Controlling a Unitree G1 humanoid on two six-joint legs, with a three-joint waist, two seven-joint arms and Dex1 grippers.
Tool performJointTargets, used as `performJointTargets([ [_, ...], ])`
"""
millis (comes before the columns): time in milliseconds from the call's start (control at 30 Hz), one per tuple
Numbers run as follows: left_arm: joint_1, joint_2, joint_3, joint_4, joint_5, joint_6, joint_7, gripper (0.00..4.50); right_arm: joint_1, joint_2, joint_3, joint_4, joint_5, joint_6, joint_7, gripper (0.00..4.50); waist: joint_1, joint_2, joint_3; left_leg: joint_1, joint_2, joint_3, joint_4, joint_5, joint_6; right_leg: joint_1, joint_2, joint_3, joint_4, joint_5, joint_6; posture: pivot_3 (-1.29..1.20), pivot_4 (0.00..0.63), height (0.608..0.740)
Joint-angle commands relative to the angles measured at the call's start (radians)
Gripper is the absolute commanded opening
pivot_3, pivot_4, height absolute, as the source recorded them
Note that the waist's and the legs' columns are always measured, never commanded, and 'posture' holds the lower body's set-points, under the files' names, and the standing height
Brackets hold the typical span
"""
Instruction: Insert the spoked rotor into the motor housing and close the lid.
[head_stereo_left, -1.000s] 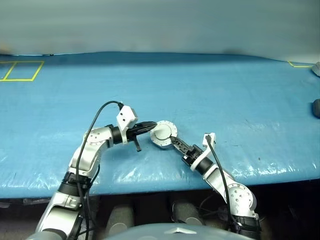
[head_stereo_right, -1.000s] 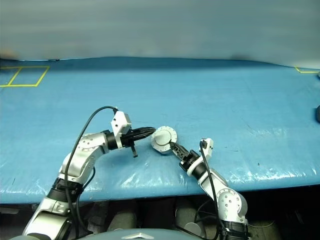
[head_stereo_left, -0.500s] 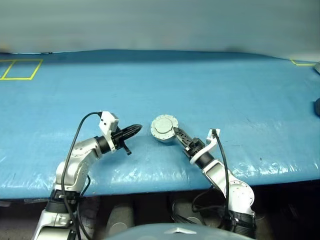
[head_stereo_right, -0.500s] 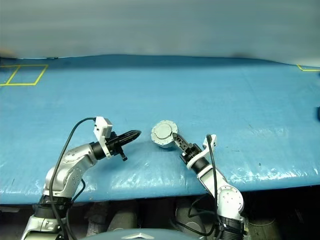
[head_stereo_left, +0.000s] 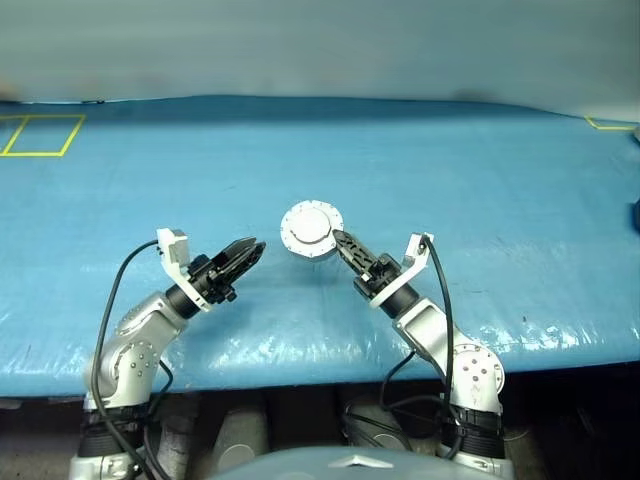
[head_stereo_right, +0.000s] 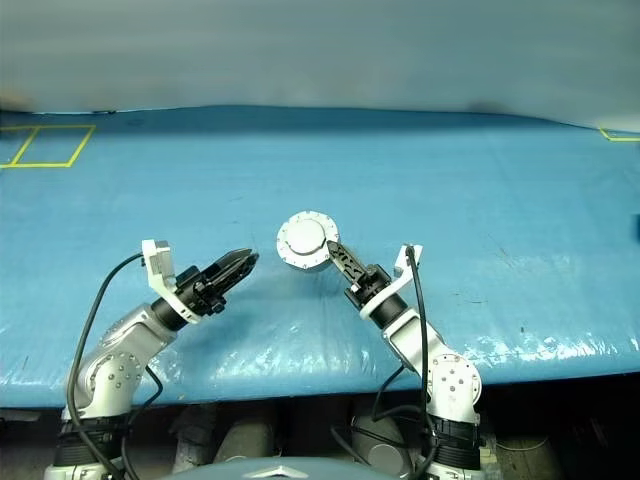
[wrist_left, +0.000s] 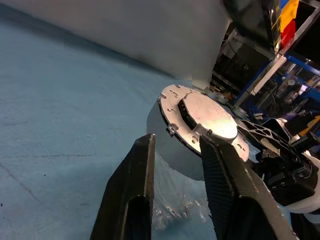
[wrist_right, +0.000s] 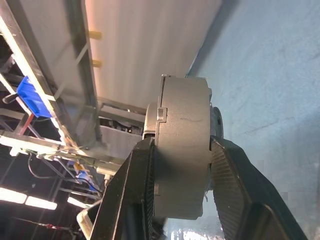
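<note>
Above the blue table (head_stereo_left: 480, 170), our right gripper (head_stereo_left: 341, 243) holds the motor housing (head_stereo_left: 311, 231) aloft, jaws pinching the grey can across its flat faces. The lid (wrist_left: 202, 117) sits flat on the housing, its plain face with raised circle turned toward us. Our left gripper (head_stereo_left: 246, 252) hangs to the housing's left, apart from it, jaws spread and empty. We judge the closing step done or nearly so, the rotor hidden inside if seated. Next comes closing the left gripper on the housing while the right still holds it aloft.
</note>
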Motion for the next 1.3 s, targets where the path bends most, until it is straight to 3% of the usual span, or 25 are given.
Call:
performJointTargets([
  [33,0.018,-0.001,-0.022,-0.045,-0.023,0.020,0.001,3.28,-0.042,0.004,0.030,-0.099,0.094,0.004,-0.002,1.32,0.000,0.000,0.000,0.000,0.000,0.000,0.000,0.000,0.000,0.000,0.000,0.000,0.000,0.000,0.000,0.00,0.150,0.740],
  [167,-0.004,-0.068,-0.005,-0.041,-0.092,0.032,0.052,4.49,-0.041,-0.025,0.054,-0.132,0.125,0.015,-0.004,1.32,0.002,0.000,0.000,0.000,0.000,0.000,0.001,0.000,0.000,0.000,0.000,0.000,0.001,0.000,0.000,0.00,0.150,0.740],
  [333,-0.008,-0.110,0.002,-0.081,-0.197,0.073,0.077,4.49,-0.029,-0.068,0.077,-0.142,0.131,0.019,-0.012,1.32,0.002,0.000,0.000,0.000,0.000,0.000,0.003,0.000,0.000,0.001,0.000,0.000,0.002,0.000,0.000,0.00,0.150,0.740],
  [600,0.026,-0.088,-0.050,-0.132,-0.214,0.098,0.069,4.49,-0.026,-0.100,0.100,-0.140,0.136,0.009,-0.031,1.32,-0.001,0.000,0.000,0.001,0.000,-0.001,0.004,0.000,0.000,0.001,0.001,0.000,0.004,0.000,0.000,0.00,0.150,0.740],
  [900,-0.040,-0.180,-0.013,0.002,-0.241,0.069,0.130,4.49,-0.037,-0.115,0.115,-0.135,0.139,0.007,-0.044,1.32,0.002,0.000,0.000,0.000,0.000,-0.001,0.009,0.000,0.000,0.003,0.001,0.000,0.004,0.001,0.002,0.00,0.150,0.740],
  [1300,-0.083,-0.279,0.002,0.033,-0.330,0.117,0.200,4.49,-0.035,-0.124,0.123,-0.136,0.130,-0.001,-0.054,1.32,0.002,0.000,0.000,0.000,0.000,-0.001,0.010,0.000,0.000,0.003,0.001,0.000,0.004,0.001,0.002,0.00,0.150,0.740],
])
